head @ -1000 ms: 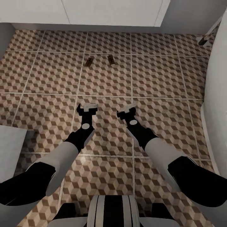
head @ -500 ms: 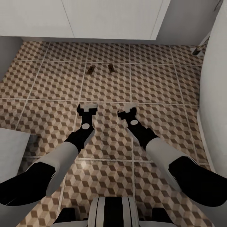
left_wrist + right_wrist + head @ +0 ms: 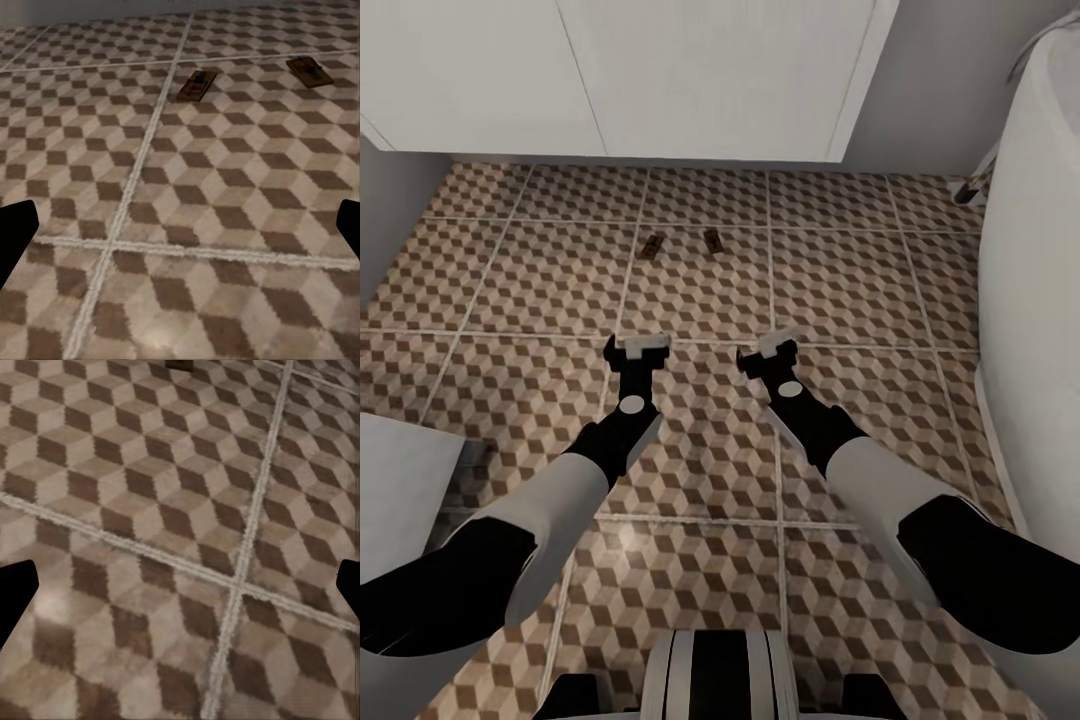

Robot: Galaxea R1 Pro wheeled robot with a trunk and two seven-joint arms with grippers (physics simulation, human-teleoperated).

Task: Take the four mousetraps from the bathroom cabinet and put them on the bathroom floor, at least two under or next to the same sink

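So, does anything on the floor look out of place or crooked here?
Nothing is spilled or damaged. Two mousetraps, one and the other, lie flat on the bathroom floor in front of the white vanity. They are apart and angled differently, not lined up. Both end effectors, left and right, are open and empty.

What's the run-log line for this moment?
mousetraps: two on bathroom floor before white vanity | left gripper: open, empty | right gripper: open, empty
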